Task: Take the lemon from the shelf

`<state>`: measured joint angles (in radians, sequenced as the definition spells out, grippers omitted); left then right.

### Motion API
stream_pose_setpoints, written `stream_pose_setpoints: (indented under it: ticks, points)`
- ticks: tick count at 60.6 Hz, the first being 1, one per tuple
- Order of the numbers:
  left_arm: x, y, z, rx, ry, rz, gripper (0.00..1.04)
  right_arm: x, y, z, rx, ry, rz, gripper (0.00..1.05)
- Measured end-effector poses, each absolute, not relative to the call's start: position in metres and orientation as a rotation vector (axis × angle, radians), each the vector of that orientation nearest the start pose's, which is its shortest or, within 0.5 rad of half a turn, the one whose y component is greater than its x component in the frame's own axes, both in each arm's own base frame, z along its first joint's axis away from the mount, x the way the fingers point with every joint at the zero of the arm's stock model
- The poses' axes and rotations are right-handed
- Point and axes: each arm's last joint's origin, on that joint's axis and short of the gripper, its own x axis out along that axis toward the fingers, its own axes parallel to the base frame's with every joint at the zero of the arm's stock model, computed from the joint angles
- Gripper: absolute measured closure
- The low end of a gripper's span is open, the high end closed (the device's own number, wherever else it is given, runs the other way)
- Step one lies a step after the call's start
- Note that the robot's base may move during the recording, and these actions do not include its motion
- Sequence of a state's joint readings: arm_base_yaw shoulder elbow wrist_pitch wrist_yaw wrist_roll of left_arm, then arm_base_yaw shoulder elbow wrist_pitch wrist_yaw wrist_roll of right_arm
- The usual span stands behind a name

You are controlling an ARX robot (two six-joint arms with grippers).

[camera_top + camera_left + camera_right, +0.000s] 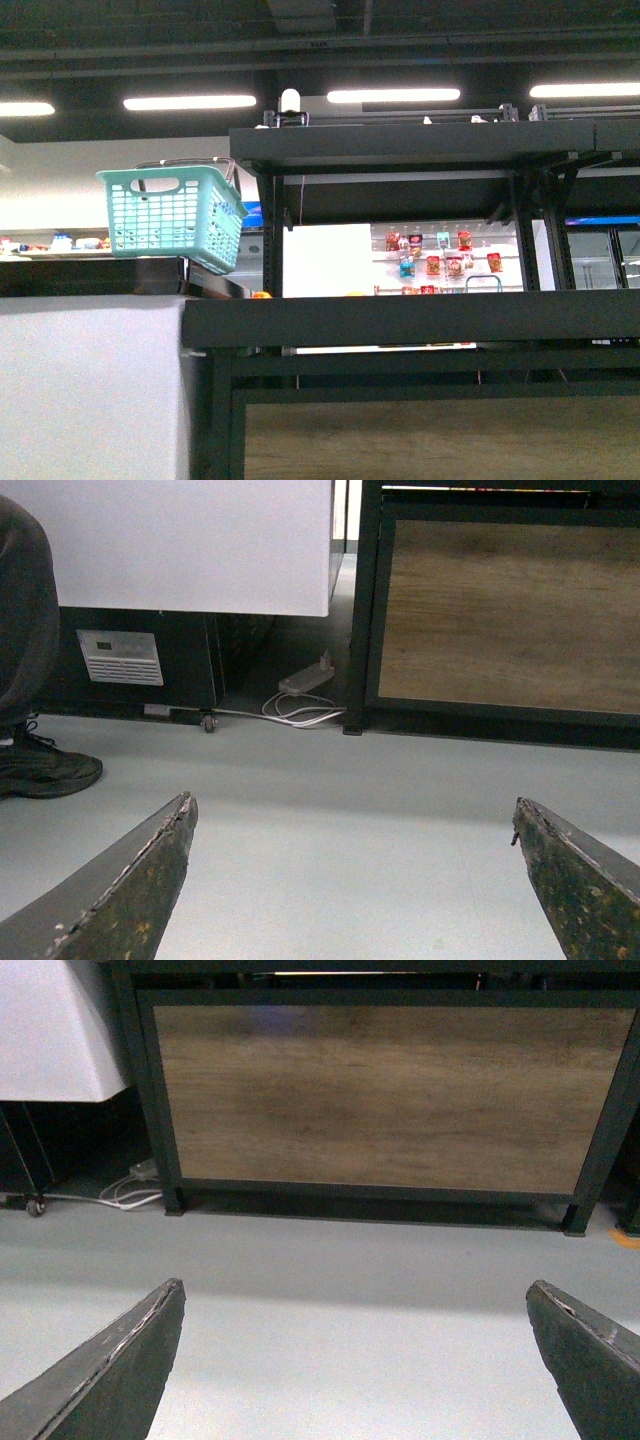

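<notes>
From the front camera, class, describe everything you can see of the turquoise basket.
The turquoise basket looks plastic, with latticed walls, an oval grip slot near the rim and thin metal handles above it. It sits level above the white cabinet. What supports it cannot be seen.

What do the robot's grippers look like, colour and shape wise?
Only the wrist views show them. The left gripper has two dark, wedge-shaped fingers tapering to tips, scuffed with yellowish flecks and pale worn edges. The right gripper has the same dark tapered shape, smoother, with a thin pale line along one edge. No cables or markings show. The front view shows no arms.
</notes>
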<state>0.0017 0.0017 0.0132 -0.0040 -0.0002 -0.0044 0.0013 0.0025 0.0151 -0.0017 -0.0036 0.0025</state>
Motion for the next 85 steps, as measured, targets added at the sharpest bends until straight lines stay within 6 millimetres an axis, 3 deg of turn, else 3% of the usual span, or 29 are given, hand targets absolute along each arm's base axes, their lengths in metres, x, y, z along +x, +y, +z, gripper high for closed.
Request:
stream_pose_setpoints:
  ticks: [85]
  points:
    - [0.0970,0.0002,0.1675,-0.004,-0.007,0.002,0.08,0.0969,0.0002,0.1683,0.002,-0.011,0.003,0.02]
